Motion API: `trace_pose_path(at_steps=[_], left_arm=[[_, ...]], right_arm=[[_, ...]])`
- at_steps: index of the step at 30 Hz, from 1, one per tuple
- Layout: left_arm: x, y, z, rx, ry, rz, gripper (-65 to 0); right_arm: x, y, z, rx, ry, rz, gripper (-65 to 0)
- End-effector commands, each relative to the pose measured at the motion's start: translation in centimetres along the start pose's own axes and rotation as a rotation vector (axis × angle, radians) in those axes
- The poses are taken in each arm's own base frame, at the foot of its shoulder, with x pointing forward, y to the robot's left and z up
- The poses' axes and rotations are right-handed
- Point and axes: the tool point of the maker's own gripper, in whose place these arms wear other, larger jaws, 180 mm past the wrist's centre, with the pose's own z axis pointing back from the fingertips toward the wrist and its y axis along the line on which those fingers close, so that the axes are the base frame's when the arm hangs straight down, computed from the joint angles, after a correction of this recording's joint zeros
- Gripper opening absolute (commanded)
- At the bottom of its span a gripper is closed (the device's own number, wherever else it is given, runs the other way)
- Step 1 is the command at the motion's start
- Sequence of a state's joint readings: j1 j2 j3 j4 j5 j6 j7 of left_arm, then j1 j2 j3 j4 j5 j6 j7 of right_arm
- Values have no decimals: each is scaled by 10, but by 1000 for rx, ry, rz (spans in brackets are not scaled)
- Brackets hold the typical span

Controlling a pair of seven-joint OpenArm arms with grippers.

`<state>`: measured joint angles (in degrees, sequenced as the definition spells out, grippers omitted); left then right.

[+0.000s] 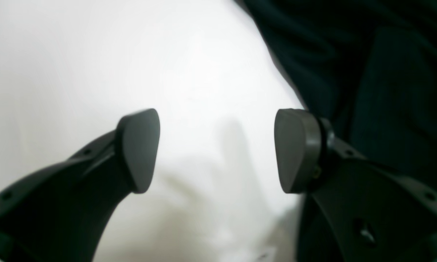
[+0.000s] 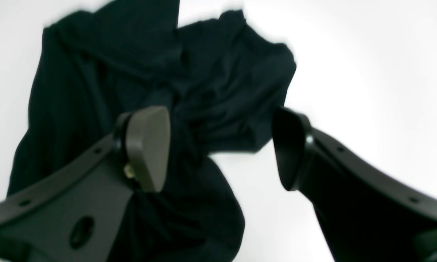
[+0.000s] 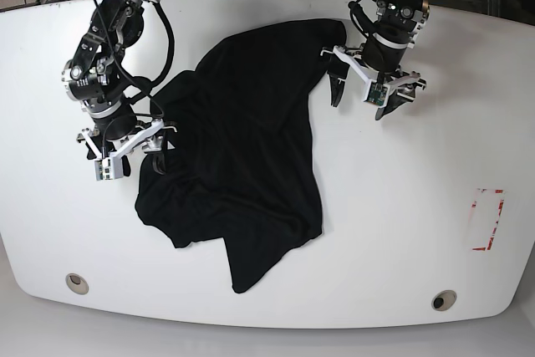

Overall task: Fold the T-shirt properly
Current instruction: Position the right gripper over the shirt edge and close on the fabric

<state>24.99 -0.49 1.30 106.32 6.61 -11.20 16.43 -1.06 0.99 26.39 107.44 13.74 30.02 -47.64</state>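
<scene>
The black T-shirt (image 3: 238,156) lies crumpled and spread across the middle of the white counter (image 3: 401,232), one end reaching toward the counter's far edge and a pointed corner trailing toward its near edge.

The left gripper (image 3: 374,94) hangs just beside the T-shirt's far corner; in the left wrist view its jaws stand wide apart with bare counter between them, and one finger (image 1: 296,149) sits at the cloth's edge, nothing held.

The right gripper (image 3: 125,152) hovers at the T-shirt's opposite side, near a bunched sleeve. Its jaws are also parted and empty, with wrinkled fabric (image 2: 204,94) visible below and between them.

A red-marked paper (image 3: 487,219) lies well apart from the T-shirt, near the counter's edge.
</scene>
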Motion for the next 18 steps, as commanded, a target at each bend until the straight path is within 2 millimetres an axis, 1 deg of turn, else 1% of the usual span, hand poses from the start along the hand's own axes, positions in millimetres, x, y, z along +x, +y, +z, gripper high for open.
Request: trace_pose_path(at_steps=[1,9,11,18], left_arm=[[18,3,0,17,-53,8,-193],[18,2,-3,21,-42,21,-191],[28,3,-9,21,-59,22,-188],[33,0,-14,11,-62,20,-187]], right_arm=[[-3,11,-4,38,10,-2,-222],[-11,18,-9,63,39,-12,-223],[-16,21,-14,73,54,-25,-220],[-26,27,-21,98,91,-33,-220]])
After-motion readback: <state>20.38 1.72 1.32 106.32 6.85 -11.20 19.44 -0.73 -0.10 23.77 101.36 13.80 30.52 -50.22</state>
